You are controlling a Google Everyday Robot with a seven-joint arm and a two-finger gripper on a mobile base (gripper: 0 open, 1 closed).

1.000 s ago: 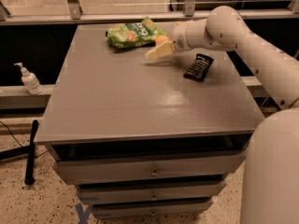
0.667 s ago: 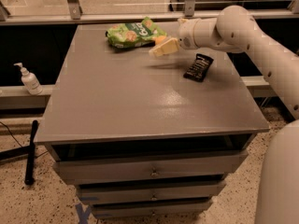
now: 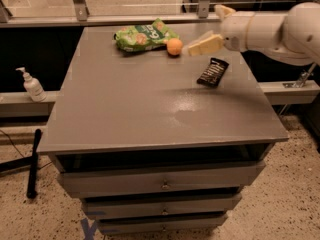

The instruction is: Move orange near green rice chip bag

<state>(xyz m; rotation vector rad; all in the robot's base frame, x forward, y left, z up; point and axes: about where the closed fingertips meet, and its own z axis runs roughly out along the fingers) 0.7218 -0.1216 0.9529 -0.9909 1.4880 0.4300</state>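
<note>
One small round orange fruit (image 3: 174,46) rests just beside the shiny green chip bag (image 3: 145,35); the gripper (image 3: 202,29) hangs nearby, jaws spread and empty; only withdrawal seems left.

Colours recorded on the grey counter (image 3: 125,114).
The green rice chip bag (image 3: 144,35) is bright green with white lettering and tan chip pictures; the orange (image 3: 174,46) is plain matte orange; the bar wrapper (image 3: 212,72) is dark, apparently brown-black; the gripper (image 3: 205,31), just right of the orange, has cream jaws, spread.

Dim light; end effector (image 3: 201,29) hovers far-right above the glaring tabletop (image 3: 187,115).
</note>
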